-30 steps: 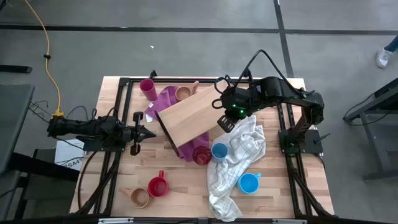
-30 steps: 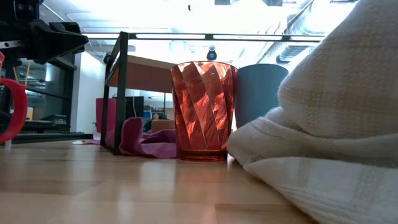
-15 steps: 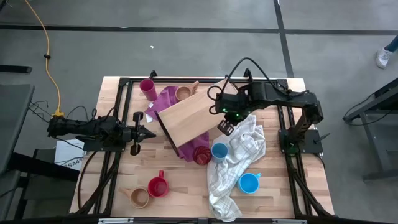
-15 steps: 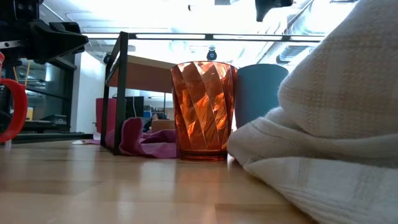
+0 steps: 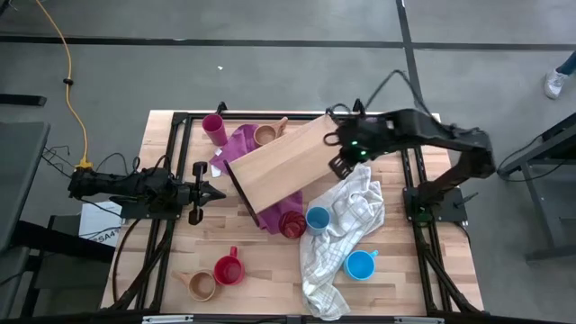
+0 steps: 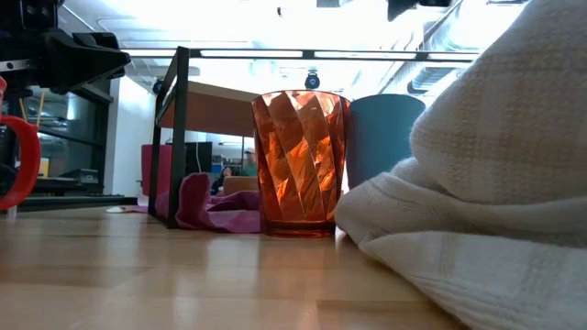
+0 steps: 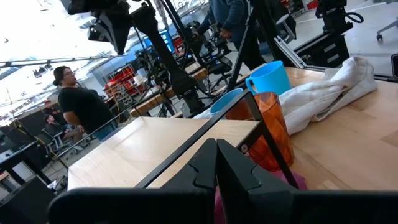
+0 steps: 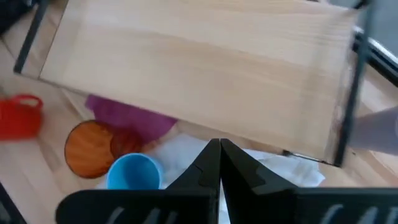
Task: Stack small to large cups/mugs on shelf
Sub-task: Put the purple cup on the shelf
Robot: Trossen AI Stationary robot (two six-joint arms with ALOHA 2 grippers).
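The shelf (image 5: 274, 171), a light-wood board on a black frame, stands mid-table over a purple cloth (image 5: 236, 144). An orange-red tumbler (image 5: 291, 223) and a blue cup (image 5: 317, 219) stand upright at its near side. They also show in the low view, the tumbler (image 6: 301, 163) and the cup (image 6: 385, 133). A magenta tumbler (image 5: 213, 128) and a tan mug (image 5: 266, 135) stand at the far side. A red mug (image 5: 227, 270), a tan mug (image 5: 201, 285) and a blue mug (image 5: 361, 265) stand near the front. My right gripper (image 5: 340, 166) is shut and empty above the shelf's right end (image 8: 219, 155). My left gripper (image 5: 205, 192) is shut and empty left of the shelf.
A white checked towel (image 5: 346, 234) lies crumpled from the shelf's right end to the table's near edge, between the blue cup and the blue mug. It fills the right of the low view (image 6: 495, 183). People stand in the room beyond the table (image 7: 81, 106).
My right gripper has gone toward the table's right edge and a little toward the far edge, above the shelf's right end. It has stayed shut. The cups, shelf and towel have kept still.
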